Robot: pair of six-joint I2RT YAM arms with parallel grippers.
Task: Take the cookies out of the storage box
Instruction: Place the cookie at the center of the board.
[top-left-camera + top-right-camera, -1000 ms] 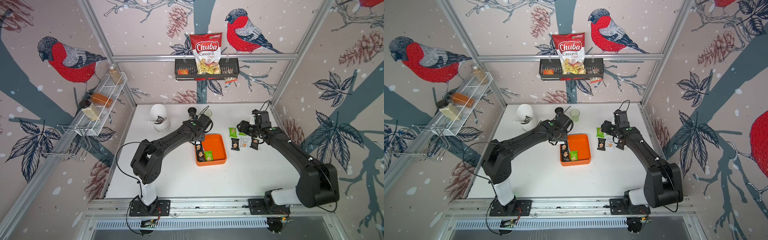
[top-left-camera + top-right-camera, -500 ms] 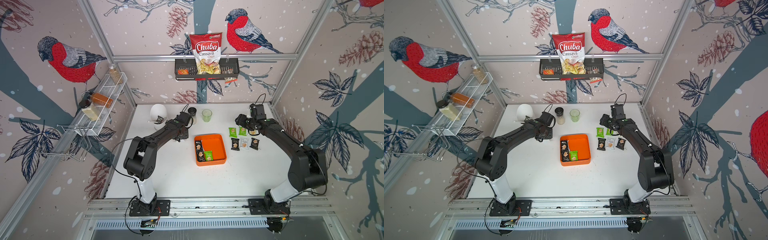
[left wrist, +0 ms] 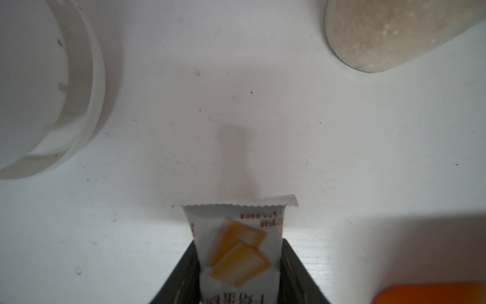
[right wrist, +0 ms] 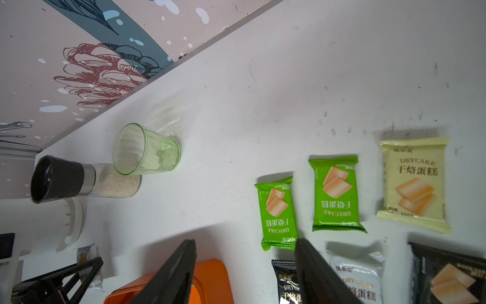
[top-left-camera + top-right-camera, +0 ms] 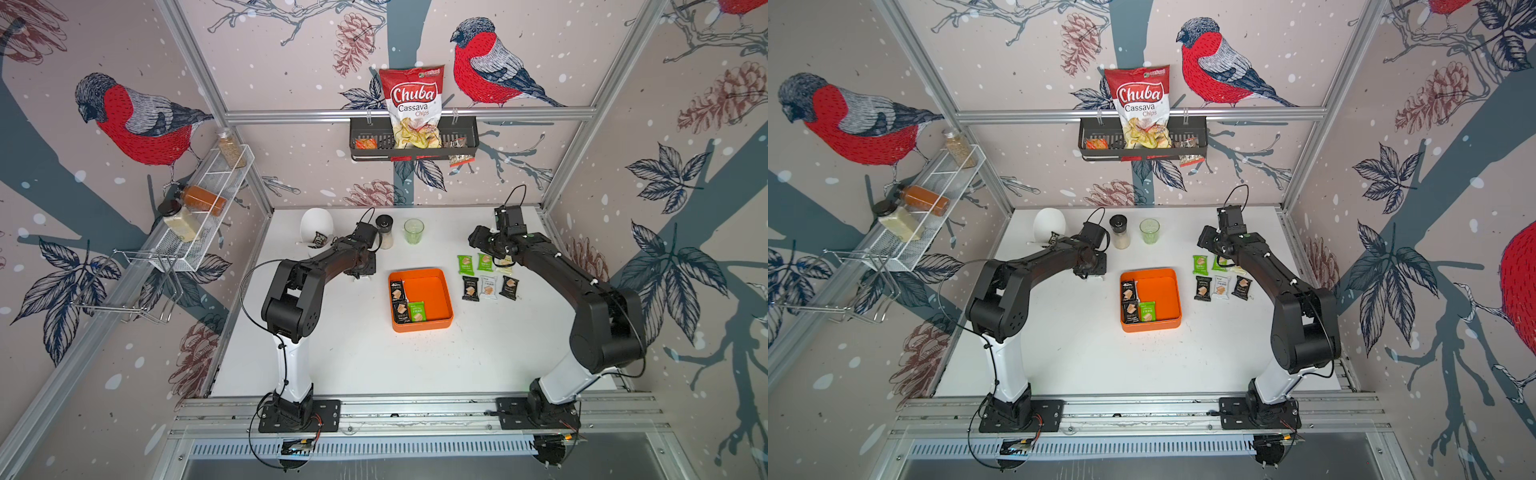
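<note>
Left jaws pinch a white cookie packet (image 3: 236, 250), perhaps loosely given blur; it may slip near the bench's (image 3: 263, 118) far edge. Right jaws gape, empty.

the hanging bag (image 5: 413, 109) reads "chuba cassava chips"; the pale yellow packet (image 4: 414, 184) reads "drycake".

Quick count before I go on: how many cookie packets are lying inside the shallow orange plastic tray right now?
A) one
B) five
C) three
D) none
C, since the shallow orange plastic tray holds a black cookie packet, a second black packet and a green packet, and nothing else.
</note>
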